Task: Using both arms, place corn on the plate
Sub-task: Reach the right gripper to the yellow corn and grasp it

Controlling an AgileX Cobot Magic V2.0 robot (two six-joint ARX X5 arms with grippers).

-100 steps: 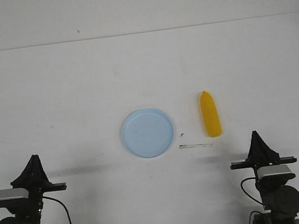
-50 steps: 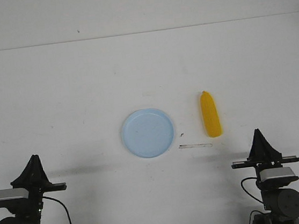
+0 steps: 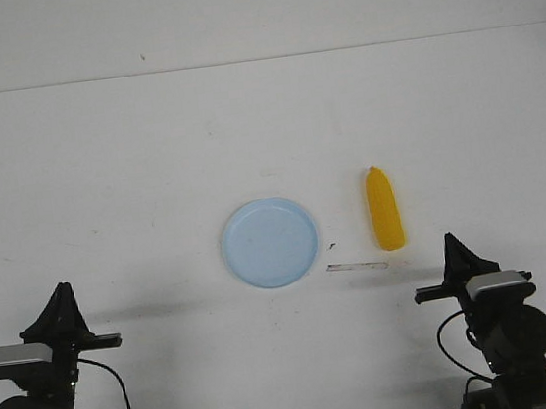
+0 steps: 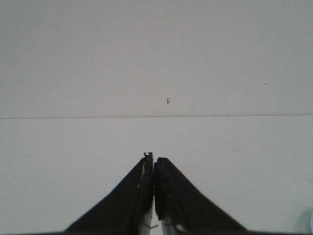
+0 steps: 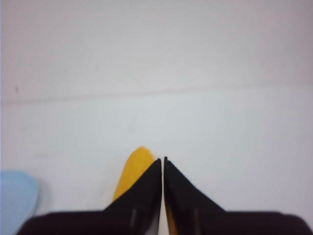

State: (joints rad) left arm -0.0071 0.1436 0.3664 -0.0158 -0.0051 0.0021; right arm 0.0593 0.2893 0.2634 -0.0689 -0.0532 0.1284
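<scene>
R wrist: corn (image 5: 133, 172) behind pressed-together fingers (image 5: 146, 188); L fingers (image 4: 139, 191) too (only table).

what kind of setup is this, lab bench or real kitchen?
Likely a lab test bench: bare white table, plain wall, one corn and a blue plate, two arms at the near edge.

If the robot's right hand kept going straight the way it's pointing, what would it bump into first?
Most likely the corn. In the right wrist view, the shut right hand points out over the table with the yellow cob lying just ahead, slightly to one side. The plate sits off to the side, out of that line.
</scene>
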